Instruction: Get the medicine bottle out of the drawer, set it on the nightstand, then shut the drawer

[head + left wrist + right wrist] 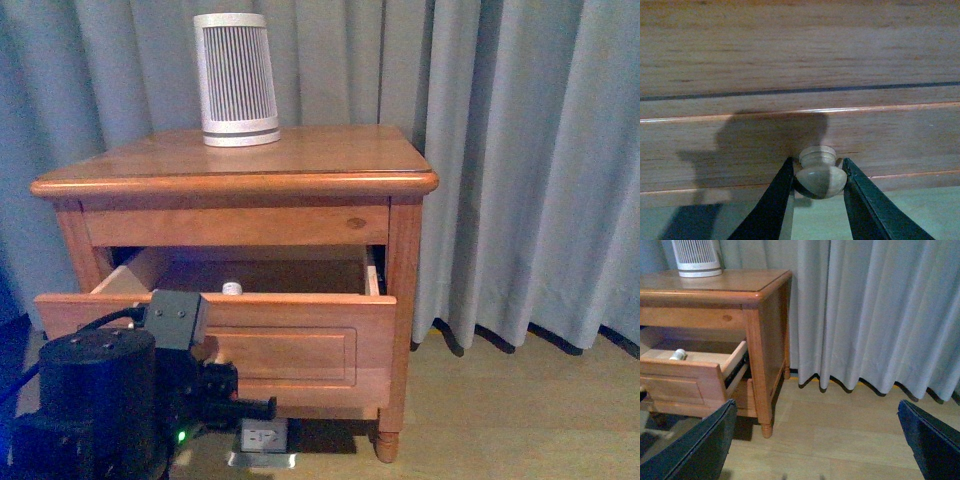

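The nightstand (240,165) stands against the curtain. Its upper drawer (290,345) is pulled out, showing a pale interior. The medicine bottle's white cap (232,288) peeks over the drawer front; it also shows in the right wrist view (678,355). My left gripper (819,176) is shut on the drawer knob (820,177), with a black finger on each side. In the front view the left arm (100,400) hides the knob. My right gripper (815,440) is open and empty, over the floor to the right of the nightstand (715,287).
A white slatted device (237,80) stands on the nightstand top at the back left. A grey curtain (520,150) hangs behind and to the right. Wooden floor (840,430) lies beside the nightstand. A small white object (262,440) lies on the floor under the drawer.
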